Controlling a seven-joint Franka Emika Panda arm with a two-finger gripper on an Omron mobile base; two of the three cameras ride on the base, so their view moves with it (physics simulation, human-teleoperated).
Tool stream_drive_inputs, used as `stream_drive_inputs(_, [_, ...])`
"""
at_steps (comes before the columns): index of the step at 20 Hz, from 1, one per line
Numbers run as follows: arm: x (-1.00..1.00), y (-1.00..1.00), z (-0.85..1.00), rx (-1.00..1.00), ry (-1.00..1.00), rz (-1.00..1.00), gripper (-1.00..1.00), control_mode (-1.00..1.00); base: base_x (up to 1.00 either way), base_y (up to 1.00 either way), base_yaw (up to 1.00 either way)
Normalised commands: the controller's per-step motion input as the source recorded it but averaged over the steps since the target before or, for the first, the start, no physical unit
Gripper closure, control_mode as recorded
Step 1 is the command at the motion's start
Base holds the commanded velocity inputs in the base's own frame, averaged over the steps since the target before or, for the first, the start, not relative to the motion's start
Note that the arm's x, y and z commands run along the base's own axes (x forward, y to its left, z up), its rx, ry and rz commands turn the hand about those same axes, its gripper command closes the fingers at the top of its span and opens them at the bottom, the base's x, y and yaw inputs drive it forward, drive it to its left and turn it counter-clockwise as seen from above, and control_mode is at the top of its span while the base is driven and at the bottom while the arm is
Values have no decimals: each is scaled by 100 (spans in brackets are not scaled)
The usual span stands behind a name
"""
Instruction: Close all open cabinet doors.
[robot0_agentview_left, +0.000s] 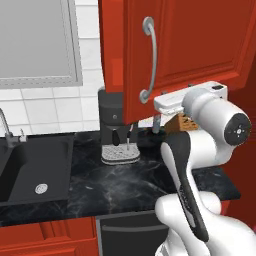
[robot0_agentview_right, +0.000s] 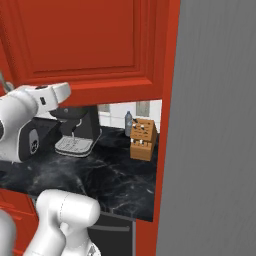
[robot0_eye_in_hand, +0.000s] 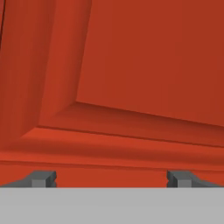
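A tall glossy red cabinet door (robot0_agentview_left: 180, 45) with a raised panel stands swung out over the counter, its curved silver handle (robot0_agentview_left: 149, 60) near its left edge. The right base view shows the same door (robot0_agentview_right: 85, 40) from its other side. My white hand (robot0_agentview_left: 172, 101) is up against the door's lower edge, and its tips are in front of the door. In the hand view the door panel (robot0_eye_in_hand: 144, 57) is very close. My gripper (robot0_eye_in_hand: 111, 179) is open, fingertips wide apart with nothing between them.
On the black marble counter (robot0_agentview_left: 150, 185) stand a coffee machine (robot0_agentview_left: 117, 125), a wooden knife block (robot0_agentview_right: 143, 140) and a small bottle (robot0_agentview_right: 128, 122). A black sink (robot0_agentview_left: 30, 170) with faucet (robot0_agentview_left: 7, 127) lies to the left. A tall grey panel (robot0_agentview_right: 215, 125) rises at the right.
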Motion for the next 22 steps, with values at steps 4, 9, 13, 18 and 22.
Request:
stream_drive_inputs(4, [58,10,-7,5,0,-20,-100,-100,0,0,0])
stream_drive_inputs(9, [57,0,-2,8,0,-16,-100,-100,0,0,0])
stream_drive_inputs(13, [55,0,-1,8,0,-13,-100,-100,0,0,0])
stream_drive_inputs(18, [48,0,0,8,0,-9,-100,-100,0,0,0])
stream_drive_inputs(22, [39,-6,0,8,0,-3,-100,-100,0,0,0])
